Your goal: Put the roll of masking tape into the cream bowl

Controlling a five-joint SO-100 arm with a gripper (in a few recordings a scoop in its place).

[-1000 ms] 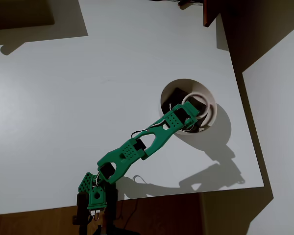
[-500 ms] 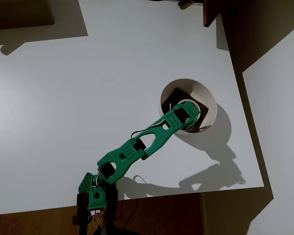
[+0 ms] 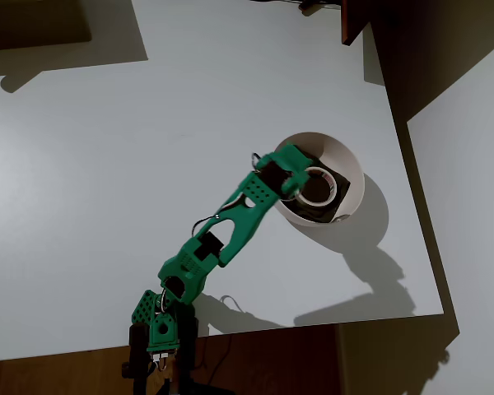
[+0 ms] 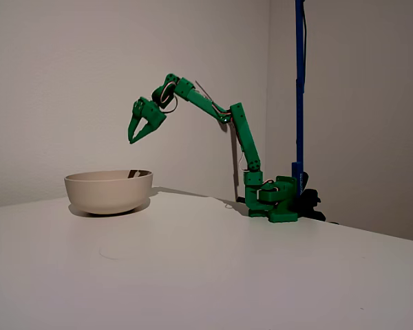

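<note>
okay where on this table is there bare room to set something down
Bare table spreads from the cream bowl out to the far picture-left edge in the overhead view. It's crowded at the bowl, where the closed pincer hangs above the roll of masking tape.

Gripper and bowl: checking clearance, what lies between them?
Nothing: in the fixed view, bare air separates the closed gripper from the cream bowl below.

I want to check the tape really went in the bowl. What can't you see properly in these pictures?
- In the fixed view, the cream bowl's inside: its near wall hides it, so the roll of masking tape cannot be made out there.
- In the overhead view, the bowl's left rim and part of the roll of masking tape: the green arm and closed gripper cover them.
- The dark patch under the tape: too shadowed to identify.
</note>
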